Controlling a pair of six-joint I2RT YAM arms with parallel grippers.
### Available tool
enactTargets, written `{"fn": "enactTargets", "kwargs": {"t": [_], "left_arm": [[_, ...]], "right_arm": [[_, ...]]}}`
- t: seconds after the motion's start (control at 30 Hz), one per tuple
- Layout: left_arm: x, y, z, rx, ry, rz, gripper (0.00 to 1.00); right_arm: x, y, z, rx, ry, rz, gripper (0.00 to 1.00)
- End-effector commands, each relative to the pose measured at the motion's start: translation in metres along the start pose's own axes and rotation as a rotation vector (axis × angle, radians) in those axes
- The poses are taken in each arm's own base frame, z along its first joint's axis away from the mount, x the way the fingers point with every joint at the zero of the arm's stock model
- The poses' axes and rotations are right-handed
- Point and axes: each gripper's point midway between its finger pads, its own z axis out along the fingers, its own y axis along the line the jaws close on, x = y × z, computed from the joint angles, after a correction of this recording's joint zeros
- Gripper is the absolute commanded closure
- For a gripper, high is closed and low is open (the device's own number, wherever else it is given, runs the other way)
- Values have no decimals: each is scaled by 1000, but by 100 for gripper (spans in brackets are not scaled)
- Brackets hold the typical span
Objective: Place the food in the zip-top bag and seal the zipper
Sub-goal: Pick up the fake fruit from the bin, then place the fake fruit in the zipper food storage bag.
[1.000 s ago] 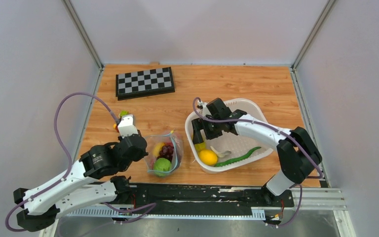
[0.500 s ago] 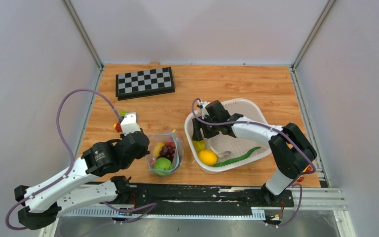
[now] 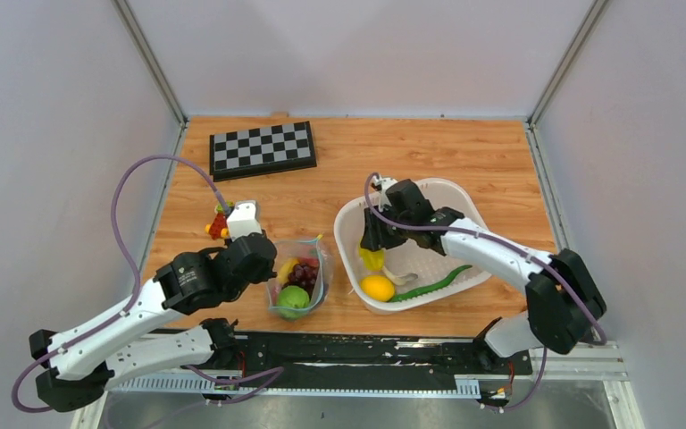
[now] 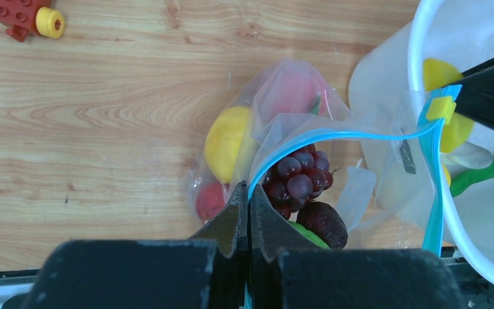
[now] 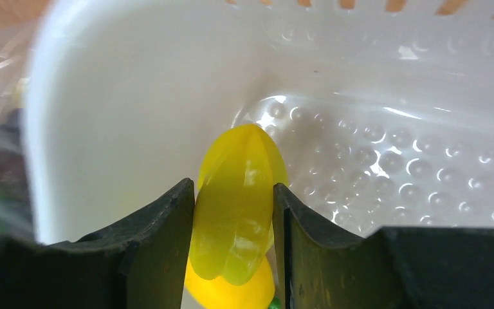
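Here the right gripper (image 5: pixel 233 209) reaches down into the white basket (image 3: pixel 464 191), its two fingers (image 5: pixel 167 219) pressed against opposite sides of a yellow ridged fruit (image 5: pixel 239 174), so it is closed around that piece near the basket's left wall. Just beneath it in the basket lie a lemon (image 3: pixel 377 286) and a green chili (image 3: pixel 435 282), the chili stretched along the near side. The left gripper (image 4: pixel 249 205) is pinched fully together on the rim of the zip-top bag (image 4: pixel 373 154), gripping it right at the zipper (image 4: pixel 334 134), whose teal strip curves away from the fingers in an open arc toward a yellow slider tab (image 4: pixel 440 109) beside the basket. The bag sits on the wooden table (image 3: pixel 482 147) just left of the basket, mouth open, with purple grapes (image 4: pixel 299 177), a second lemon (image 4: pixel 228 141), a green fruit (image 3: pixel 293 297) and reddish pieces inside. Toy blocks (image 4: pixel 26 13) lie well apart to the left, a checkerboard (image 3: pixel 262 148) further back.
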Motion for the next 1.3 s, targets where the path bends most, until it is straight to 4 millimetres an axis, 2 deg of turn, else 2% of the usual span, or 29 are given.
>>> {"fn": "enactTargets", "kwargs": {"t": [0.0,0.17,0.3,0.47,0.6,0.77,0.9,1.03,1.13,1.27], "left_arm": [[-14,-18,-3,50,-11,16,100],[-19,-29,-3,67,-7,40,100],[-23,-37,-4,97,-10,15,100],[-35,-40,-10,128,-56,-10,100],[-36,-39,-10,128,-60,-4,100],[-33,-39,-9,133,-55,-15,100],[-35,-40,-11,146,-64,-28,100],[-38,-37,-12,136,-75,-32,100],[-43,-35,-12,130,-103,-40,100],[-45,-36,-12,130,-108,-36,100]], "right_arm": [[-34,18,-46,-22,-135,15,67],[-69,58,-97,-167,-285,20,68],[-81,120,-135,-355,-366,-48,68],[-83,176,-156,-424,-429,-220,66],[-86,203,-158,-440,-466,-327,66],[-89,213,-146,-416,-468,-381,64],[-84,215,-128,-413,-445,-405,60],[-73,217,-115,-421,-391,-418,42],[-70,214,-114,-413,-372,-412,30],[-74,205,-128,-381,-420,-382,25]]}}
